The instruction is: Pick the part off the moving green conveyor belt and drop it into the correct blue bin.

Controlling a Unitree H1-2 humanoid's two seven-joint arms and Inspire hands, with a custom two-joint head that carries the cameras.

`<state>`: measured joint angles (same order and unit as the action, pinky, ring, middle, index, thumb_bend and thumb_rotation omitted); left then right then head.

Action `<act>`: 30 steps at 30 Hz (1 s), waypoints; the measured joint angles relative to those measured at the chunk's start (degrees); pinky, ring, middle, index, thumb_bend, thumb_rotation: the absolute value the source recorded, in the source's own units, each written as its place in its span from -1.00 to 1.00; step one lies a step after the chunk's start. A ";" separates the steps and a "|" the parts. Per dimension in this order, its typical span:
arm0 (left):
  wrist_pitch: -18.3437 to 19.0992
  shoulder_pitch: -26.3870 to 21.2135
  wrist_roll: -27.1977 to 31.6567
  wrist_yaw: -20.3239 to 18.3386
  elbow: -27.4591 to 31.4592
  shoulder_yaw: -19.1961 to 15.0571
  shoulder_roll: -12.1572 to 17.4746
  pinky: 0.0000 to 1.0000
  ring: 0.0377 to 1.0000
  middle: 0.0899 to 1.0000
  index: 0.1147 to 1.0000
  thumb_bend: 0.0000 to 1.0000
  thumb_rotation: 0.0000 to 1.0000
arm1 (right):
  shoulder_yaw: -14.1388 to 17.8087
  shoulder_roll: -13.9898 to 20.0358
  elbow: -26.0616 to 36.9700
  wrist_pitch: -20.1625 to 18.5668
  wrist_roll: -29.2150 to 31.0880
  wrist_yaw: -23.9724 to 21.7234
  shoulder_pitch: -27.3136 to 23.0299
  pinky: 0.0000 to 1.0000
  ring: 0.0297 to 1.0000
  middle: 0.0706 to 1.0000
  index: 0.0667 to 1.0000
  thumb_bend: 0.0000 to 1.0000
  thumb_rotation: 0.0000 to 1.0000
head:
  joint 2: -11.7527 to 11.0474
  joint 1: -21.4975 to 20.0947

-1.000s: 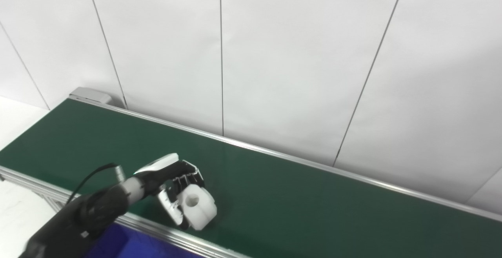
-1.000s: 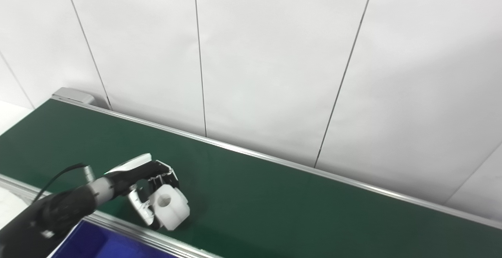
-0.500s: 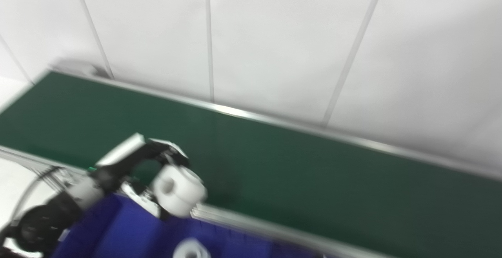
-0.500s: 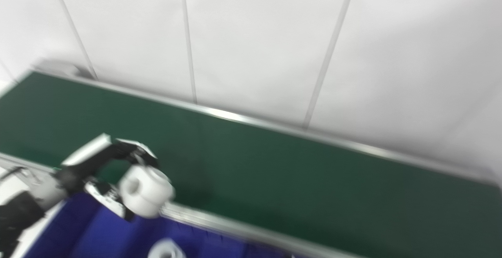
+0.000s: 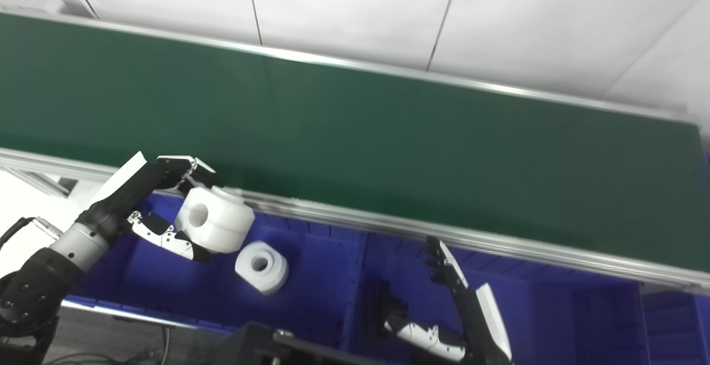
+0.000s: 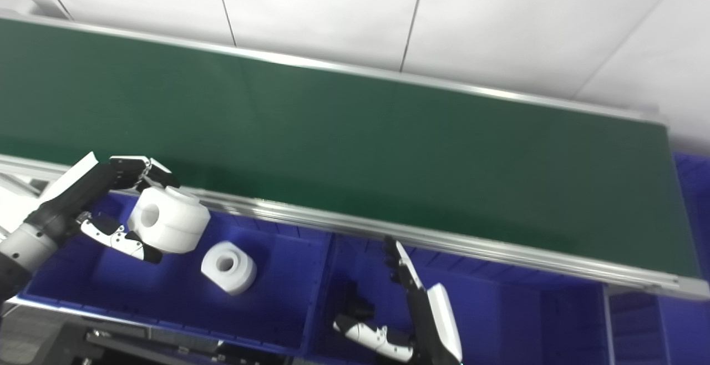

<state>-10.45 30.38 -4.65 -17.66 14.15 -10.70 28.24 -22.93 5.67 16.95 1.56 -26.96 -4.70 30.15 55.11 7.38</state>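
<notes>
My left hand (image 5: 152, 204) is shut on a white ring-shaped part (image 5: 215, 226) with a round hole, and holds it above the left blue bin (image 5: 166, 293), just in front of the green conveyor belt (image 5: 355, 115). A second white ring part (image 5: 262, 267) lies inside that bin. My right hand (image 5: 460, 315) is open with fingers straight, over the middle blue bin (image 5: 399, 265). The scene also shows in the right eye view, with the held part (image 6: 169, 219) and the left hand (image 6: 105, 204).
The belt's metal rail (image 5: 388, 226) runs between belt and bins. The black tip of my right thumb is over the middle bin. More blue bin compartments (image 5: 582, 320) extend to the right. A white panelled wall (image 5: 355, 4) stands behind the belt.
The camera has tilted down and right, bringing the bins and right hand into view. My left hand has carried the white part off the belt, over the rail, to above the left bin.
</notes>
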 measured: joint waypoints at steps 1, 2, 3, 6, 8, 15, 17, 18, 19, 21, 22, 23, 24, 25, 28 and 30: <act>-0.64 0.49 -0.29 0.01 -0.75 0.00 0.00 -0.06 -0.12 -0.14 -0.12 0.01 -1.00 | 0.02 -0.01 0.10 -0.16 -0.06 -0.04 -0.01 0.59 0.72 0.80 0.88 0.84 0.02 | 0.26 0.61; -0.94 0.87 -1.09 0.02 -1.25 0.01 0.00 -0.05 -0.12 -0.13 -0.12 0.01 -1.00 | 0.03 0.00 0.29 -0.38 -0.18 -0.08 -0.02 0.59 0.73 0.80 0.88 0.83 0.02 | 0.26 0.62; -1.01 1.29 -1.68 0.02 -1.36 0.01 0.00 -0.05 -0.12 -0.13 -0.12 0.01 -1.00 | 0.03 0.02 0.62 -0.80 -0.36 -0.24 -0.05 0.59 0.73 0.81 0.88 0.83 0.02 | 0.26 0.70; -1.03 2.05 -3.55 0.03 -1.38 0.01 0.00 -0.03 -0.10 -0.12 -0.14 0.01 -1.00 | 0.03 0.01 0.99 -1.42 -0.44 -0.81 -0.30 0.59 0.73 0.81 0.89 0.83 0.01 | 0.26 0.97; -0.78 2.13 -5.30 0.06 -1.55 0.17 0.01 -0.06 -0.15 -0.13 -0.10 0.01 -1.00 | 0.03 0.02 0.99 -1.65 -0.44 -1.07 -0.32 0.59 0.74 0.81 0.88 0.84 0.01 | 0.09 0.97; 5.81 2.20 -11.69 0.05 -3.08 1.51 0.03 0.05 0.12 0.02 0.04 0.09 -0.83 | 0.03 -0.05 0.98 -1.74 -0.47 -1.13 -0.31 0.59 0.73 0.80 0.88 0.84 0.00 | -0.44 0.62; 7.96 2.26 -12.52 0.00 -3.24 1.95 0.03 0.27 0.43 0.46 0.44 0.27 -0.29 | 0.00 -0.12 0.98 -1.74 -0.56 -1.11 -0.31 0.59 0.73 0.81 0.89 0.83 0.00 | -0.70 0.35; 8.97 2.32 -12.95 -0.02 -3.31 2.19 0.01 0.57 0.75 0.79 0.75 0.46 0.19 | -0.03 -0.13 0.97 -1.74 -0.58 -1.11 -0.31 0.59 0.73 0.81 0.89 0.82 0.00 | -0.70 0.18; 9.34 2.47 -13.03 -0.01 -3.56 2.34 -0.05 0.60 0.77 0.81 0.77 0.48 0.22 | -0.05 -0.14 0.97 -1.74 -0.59 -1.11 -0.31 0.59 0.73 0.81 0.89 0.82 0.00 | -0.70 0.18; 8.69 2.76 -11.62 0.23 -3.99 2.06 -0.63 0.82 0.94 0.95 0.93 0.62 0.46 | -0.07 -0.14 0.98 -1.75 -0.80 -1.10 -0.29 0.61 0.74 0.82 0.90 0.82 0.02 | -0.79 -0.09; 7.64 2.84 -10.41 0.90 -4.37 1.74 -1.26 0.88 0.98 0.98 0.97 0.65 0.51 | -0.10 -0.15 0.98 -1.77 -0.96 -1.11 -0.29 0.62 0.74 0.82 0.90 0.82 0.03 | -0.79 -0.17; 6.12 2.84 -9.20 1.44 -4.74 1.52 -1.97 0.92 0.99 0.99 0.99 0.67 0.55 | -0.18 -0.16 0.98 -1.87 -1.09 -1.12 -0.30 0.62 0.74 0.82 0.90 0.83 0.03 | -0.79 -0.18; 4.97 2.87 -8.29 1.78 -4.76 1.50 -2.46 0.96 1.00 1.00 1.00 0.76 0.54 | -0.23 -0.20 0.98 -1.96 -1.15 -1.12 -0.29 0.61 0.74 0.82 0.90 0.83 0.02 | -0.97 -2.53; 3.62 2.94 -7.40 1.94 -4.52 1.51 -2.94 0.98 1.00 1.00 1.00 0.86 0.48 | -0.28 -0.26 0.98 -2.03 -1.19 -1.12 -0.29 0.61 0.74 0.82 0.90 0.83 0.02 | -0.97 -3.59; 0.50 3.35 -3.25 2.07 -2.19 1.59 -4.09 1.00 1.00 1.00 1.00 0.97 0.31 | -0.46 -0.58 0.98 -2.04 -1.44 -0.98 -0.25 0.60 0.73 0.82 0.90 0.83 0.03 | -1.05 -7.03; -2.29 3.34 0.31 2.03 -0.39 2.32 -4.97 0.93 0.98 1.00 0.97 1.00 0.24 | -0.61 -0.83 0.97 -2.04 -1.71 -0.87 -0.18 0.60 0.74 0.82 0.91 0.84 0.04 | -1.23 -9.99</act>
<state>-12.74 33.72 -4.34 -15.63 13.75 -8.38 23.27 -23.54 4.84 17.92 -0.48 -28.66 -5.57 29.97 53.88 -2.61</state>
